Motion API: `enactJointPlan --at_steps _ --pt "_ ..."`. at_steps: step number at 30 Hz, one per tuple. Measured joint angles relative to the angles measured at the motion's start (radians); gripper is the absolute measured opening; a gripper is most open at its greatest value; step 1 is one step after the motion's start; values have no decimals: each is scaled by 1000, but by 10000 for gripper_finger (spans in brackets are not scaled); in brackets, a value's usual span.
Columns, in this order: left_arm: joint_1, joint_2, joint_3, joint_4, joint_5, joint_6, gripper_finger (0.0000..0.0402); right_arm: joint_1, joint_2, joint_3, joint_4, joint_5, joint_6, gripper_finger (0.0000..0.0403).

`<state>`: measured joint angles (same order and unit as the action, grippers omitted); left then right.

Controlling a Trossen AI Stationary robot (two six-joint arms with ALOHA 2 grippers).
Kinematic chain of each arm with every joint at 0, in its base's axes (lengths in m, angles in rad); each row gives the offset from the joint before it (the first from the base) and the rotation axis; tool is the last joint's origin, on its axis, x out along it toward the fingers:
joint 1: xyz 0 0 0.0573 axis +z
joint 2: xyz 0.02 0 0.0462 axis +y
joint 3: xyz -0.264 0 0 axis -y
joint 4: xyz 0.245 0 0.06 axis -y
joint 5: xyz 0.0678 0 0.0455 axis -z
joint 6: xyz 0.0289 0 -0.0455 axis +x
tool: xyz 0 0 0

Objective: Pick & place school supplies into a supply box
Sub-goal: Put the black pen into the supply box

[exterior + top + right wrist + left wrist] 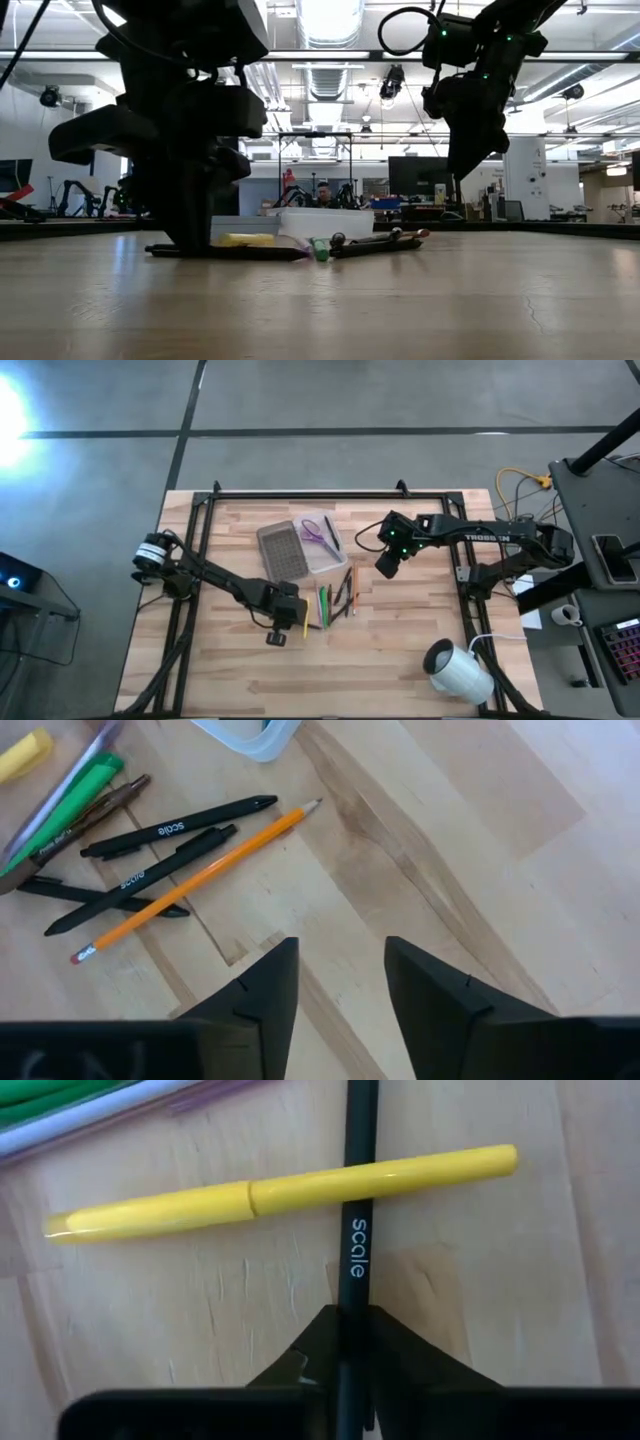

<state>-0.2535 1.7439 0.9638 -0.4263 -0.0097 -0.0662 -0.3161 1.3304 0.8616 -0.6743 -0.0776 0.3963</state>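
Left gripper (283, 622) low on table, jaws pinching black pen (355, 1270) lying under yellow pen (285, 1190). Lifting risks flicking yellow pen away. Right gripper (340, 990) hovers, jaws spread, beside clear supply box (322, 556), scissors (313, 531) inside.

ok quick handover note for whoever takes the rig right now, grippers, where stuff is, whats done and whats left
Left gripper: low at the table, jaws shut on a black pen that lies across the yellow pen.
Right gripper: raised above the table near the supply box, jaws open, holding nothing.
Done: the purple scissors and what looks like a pen lie in the supply box. The grey lid rests beside the box.
Left: the green pen, the orange pencil and three more black pens lie on the table in front of the box; all need placing.
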Motion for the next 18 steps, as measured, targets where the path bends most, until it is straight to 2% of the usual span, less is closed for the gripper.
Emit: enactJointPlan --at_steps 5,9,18 --pt "0 -1 9 -19 13 -57 14 0 0 0 0 0 -6 133" --pt "2 -22 49 -122 66 -83 13 0 0 0 1 0 -9 128" --pt "9 -77 289 -506 144 168 11 0 0 0 12 2 -39 127"
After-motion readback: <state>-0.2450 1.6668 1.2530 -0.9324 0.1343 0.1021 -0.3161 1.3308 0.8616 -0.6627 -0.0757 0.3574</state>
